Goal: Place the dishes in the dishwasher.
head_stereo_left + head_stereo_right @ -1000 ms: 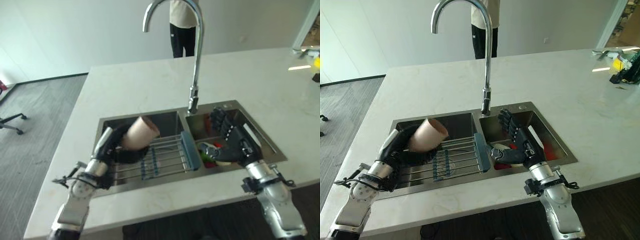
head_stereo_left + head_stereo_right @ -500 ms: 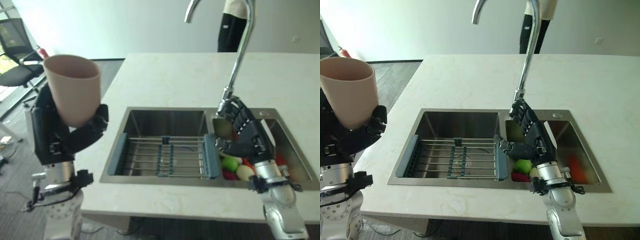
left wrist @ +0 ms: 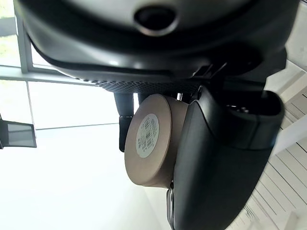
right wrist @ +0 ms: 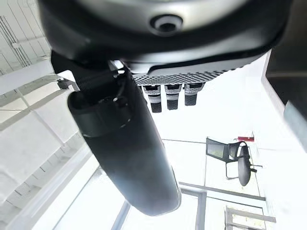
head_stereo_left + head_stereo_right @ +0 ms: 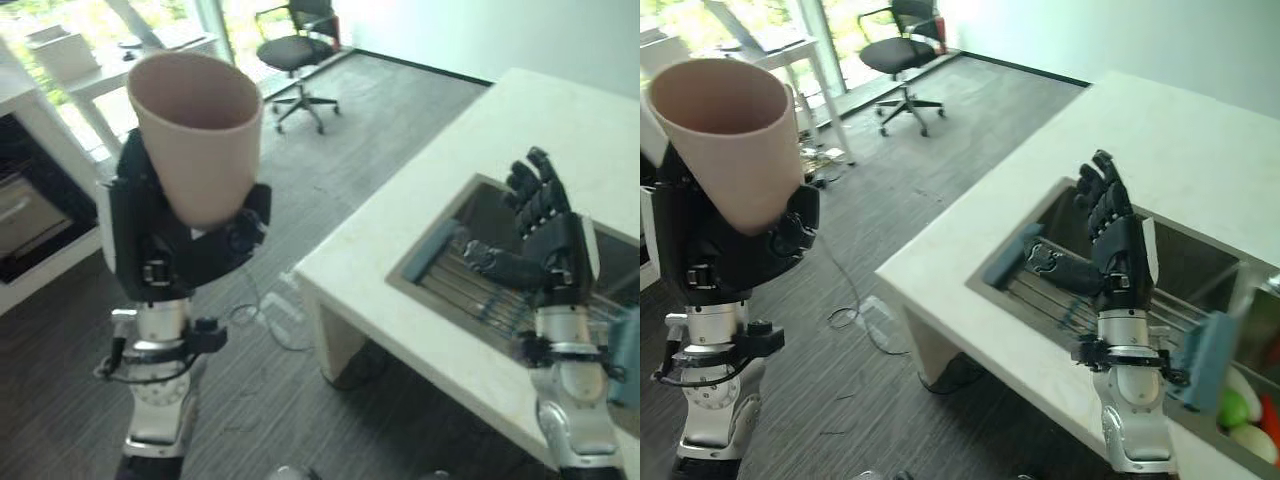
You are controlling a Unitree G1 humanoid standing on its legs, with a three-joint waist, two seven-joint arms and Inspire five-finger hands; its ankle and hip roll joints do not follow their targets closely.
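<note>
The left hand (image 5: 175, 255) is now carrying the pink cup (image 5: 197, 130) upright over the floor, well away from the sink (image 5: 1110, 270) it was lifted out of, fingers wrapping its base. The right hand (image 5: 1110, 240) is hovering above the sink with fingers spread, grasping nothing. The cup is probably heading toward the dishwasher.

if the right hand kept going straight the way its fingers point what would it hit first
Probably nothing nearby. The right hand is open over the sink edge with straight fingers pointing upward, away from the counter. That line looks free as far as the eye views show, though depth is hard to judge.
</note>
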